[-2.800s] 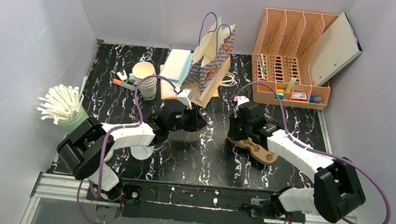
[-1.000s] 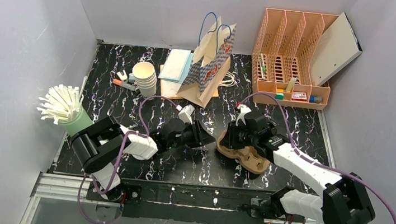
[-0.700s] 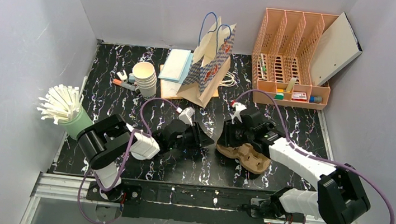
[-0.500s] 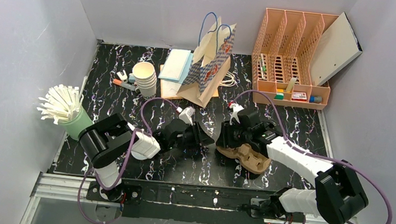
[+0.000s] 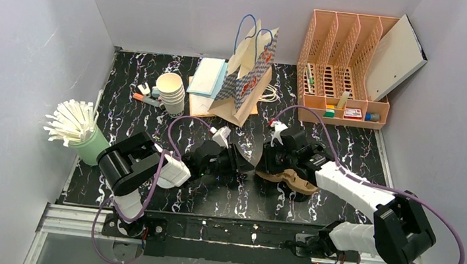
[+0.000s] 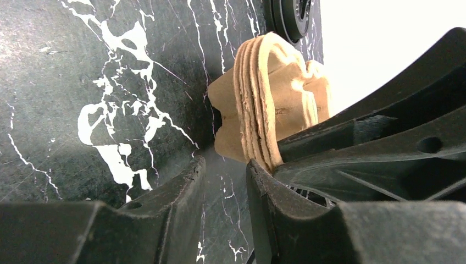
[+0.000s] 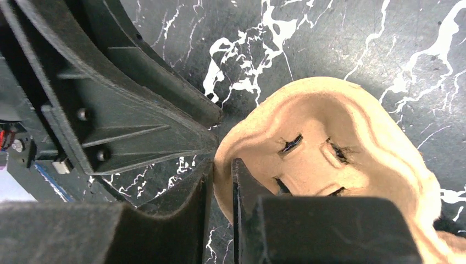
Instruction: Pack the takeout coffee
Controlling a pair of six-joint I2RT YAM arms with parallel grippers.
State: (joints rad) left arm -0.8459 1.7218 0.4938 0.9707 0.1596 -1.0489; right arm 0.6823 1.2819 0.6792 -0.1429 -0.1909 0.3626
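Tipped onto its edge since the last frame: pulp cup carrier stack (image 5: 288,178), long axis running rightward; right gripper (image 7: 222,181) jaws pinch its rim; left gripper (image 6: 225,170) jaws narrowly parted, empty, just beside it; green coffee cup not discernible.

**Worktop** (image 5: 126,116): black surface with white marble veining. Items on it:
- Stacked cream paper cups (image 5: 171,93), beyond the left tool (image 6: 225,165).
- Green holder of white straws (image 5: 76,124), well out to that tool's left.
- Patterned paper bag (image 5: 246,84) with blue handles, upright, beyond both tools.
- Pale notebooks (image 5: 209,76), touching the bag's left side.
- Peach file rack (image 5: 344,65), at the back beyond the right tool (image 7: 222,165).
- Stacked tan pulp cup carriers (image 5: 292,178), tilted, at the right tool; contact with the worktop is unclear.
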